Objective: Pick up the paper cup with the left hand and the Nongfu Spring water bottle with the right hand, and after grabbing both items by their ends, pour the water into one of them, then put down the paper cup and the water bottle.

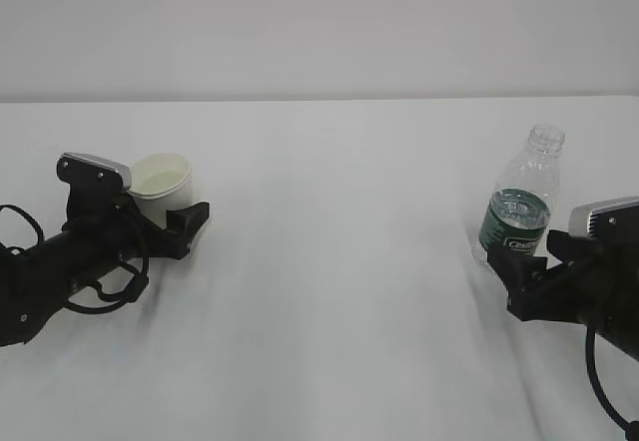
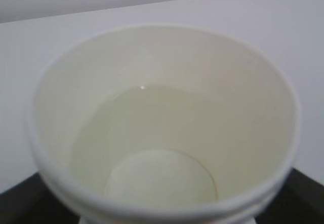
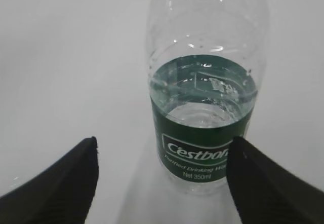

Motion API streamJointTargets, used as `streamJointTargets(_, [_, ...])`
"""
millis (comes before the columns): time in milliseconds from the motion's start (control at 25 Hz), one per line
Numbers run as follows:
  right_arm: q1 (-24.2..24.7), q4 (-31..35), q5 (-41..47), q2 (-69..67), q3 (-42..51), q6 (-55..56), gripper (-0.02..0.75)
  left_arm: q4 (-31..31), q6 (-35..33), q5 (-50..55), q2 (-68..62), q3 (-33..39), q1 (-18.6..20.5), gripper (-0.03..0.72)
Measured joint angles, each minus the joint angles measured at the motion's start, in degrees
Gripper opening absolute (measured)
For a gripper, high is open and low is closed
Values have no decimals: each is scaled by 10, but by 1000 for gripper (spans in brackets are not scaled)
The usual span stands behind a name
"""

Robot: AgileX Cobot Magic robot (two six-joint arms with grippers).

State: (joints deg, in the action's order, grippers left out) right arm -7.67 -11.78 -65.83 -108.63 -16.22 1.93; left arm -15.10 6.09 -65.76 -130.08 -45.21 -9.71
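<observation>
- Exterior view: the paper cup (image 1: 161,182) stands at the left of the frame on the white desk (image 1: 339,261), between the fingers of the left hand (image 1: 178,220). The water bottle (image 1: 519,202) stands upright at the right, by the right hand (image 1: 514,276).
- Left wrist view: the cup fills the frame, with the water (image 2: 147,133) inside. I cannot tell if the hand grips it.
- Right wrist view: the right hand's fingers (image 3: 61,183) are wide apart, the bottle just beyond them, not squeezed.

paper cup (image 1: 161,178): small, white, stands up on the left, some water (image 2: 152,133) inside | water bottle (image 1: 519,202): clear, no cap, dark green label, stands up on the right, water (image 3: 202,95) up to the label
</observation>
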Motion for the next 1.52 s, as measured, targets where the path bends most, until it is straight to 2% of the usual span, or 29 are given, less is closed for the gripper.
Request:
streamJointTargets(240, [0,0,0,0,0,0,591,-2,0,0,12,4,0,688])
streamJointTargets(920, [0,0,0,0,-1,0,589,25,0,0,78,90,0,662])
streamJointTargets(1280, [0,0,0,17,28,16,589,40,0,0,117,140,0,646])
streamJointTargets(1520, [0,-3,0,58,40,18,589,55,55,0,130,179,0,610])
